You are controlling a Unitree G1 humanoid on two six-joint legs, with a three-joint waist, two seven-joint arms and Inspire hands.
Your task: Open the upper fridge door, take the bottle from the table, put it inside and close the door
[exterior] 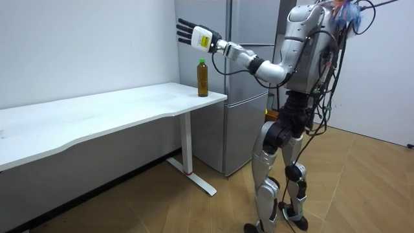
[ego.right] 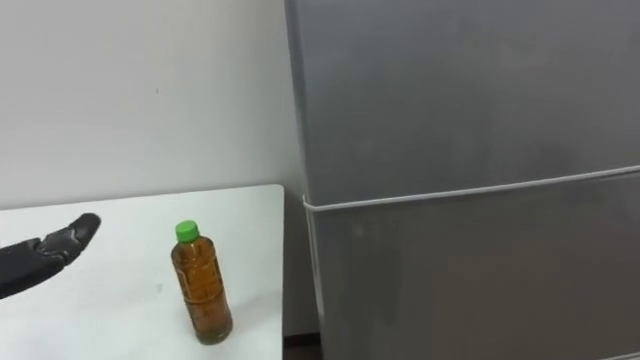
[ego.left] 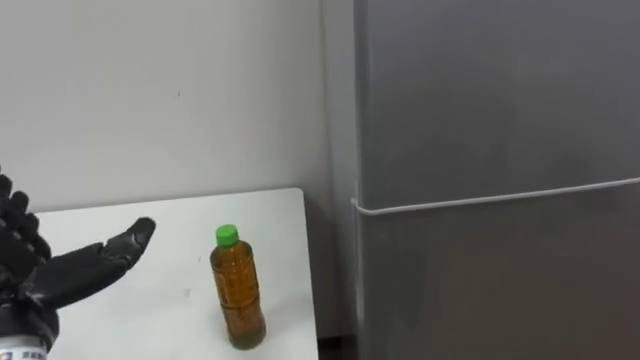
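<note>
A clear bottle [ego.left: 238, 290] of brown drink with a green cap stands upright on the white table [ego.left: 180, 225], close to its right end. My left hand [ego.left: 60, 275] hovers to the left of it, open, fingers straight, apart from the bottle. In the room view the same hand [exterior: 197, 35] is raised above and slightly past the bottle [exterior: 202, 77]. The grey three-door fridge [ego.left: 500, 150] rises right of the table, all doors closed, with the seam between upper and middle door at about the bottle's height.
A white wall runs behind the table. A narrow gap separates the table's end from the fridge [exterior: 249, 26]. I stand on the wooden floor in front of the fridge, beside the long table [exterior: 97, 116].
</note>
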